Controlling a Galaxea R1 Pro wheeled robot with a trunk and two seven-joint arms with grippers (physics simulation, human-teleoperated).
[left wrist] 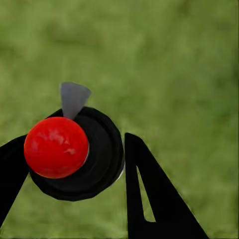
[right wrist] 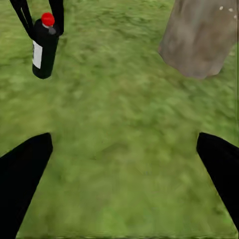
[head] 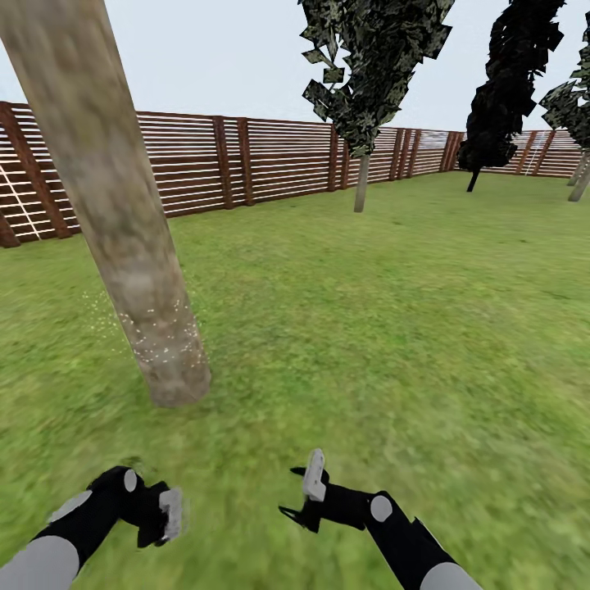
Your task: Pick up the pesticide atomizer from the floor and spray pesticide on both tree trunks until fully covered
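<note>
Wide green lawn (head: 393,328) is lying open to the right, edged by a brown slatted wooden fence (head: 279,164). The thick mottled grey-tan tree trunk (head: 131,238) is standing ahead-left — speckled white low down. The left gripper (left wrist: 107,164) is clenching the black red-capped atomizer bottle (right wrist: 44,47); the right gripper (right wrist: 124,184) is hanging spread — nothing between its fingers.

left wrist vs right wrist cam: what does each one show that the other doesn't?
Left wrist: a straight-down look at the atomizer, its red cap and grey nozzle, held between the left pincer fingers. Right wrist: the atomizer's side with its white label, the base of the tree trunk with a few white specks, and the right pincer's spread fingers with nothing between them. Both: the atomizer in the left pincer, and lawn.
</note>
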